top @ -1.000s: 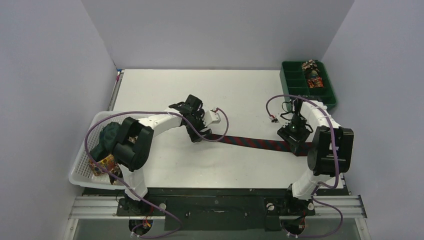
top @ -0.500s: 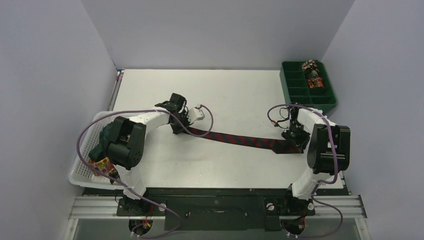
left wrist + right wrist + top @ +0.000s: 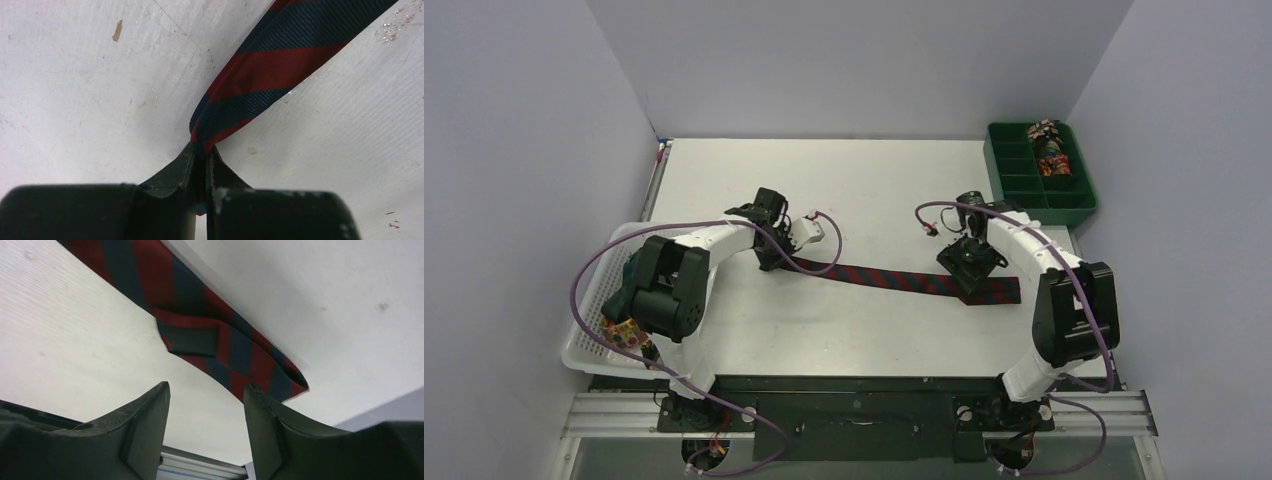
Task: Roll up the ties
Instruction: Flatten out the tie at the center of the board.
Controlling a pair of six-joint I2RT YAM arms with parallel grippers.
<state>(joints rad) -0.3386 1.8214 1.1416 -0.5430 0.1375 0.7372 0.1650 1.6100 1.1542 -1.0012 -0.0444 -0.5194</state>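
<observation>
The navy-and-red striped tie [image 3: 884,277] lies stretched across the bench [image 3: 874,190] between the arms. Its narrow end is pinched in the left claw [image 3: 201,152], while the right claw [image 3: 206,390] hangs spread just by the wide end, gripping nothing. With that end loose, I'd worry any tug from the left drags or twists the whole strip, and the roll starts crooked.
</observation>
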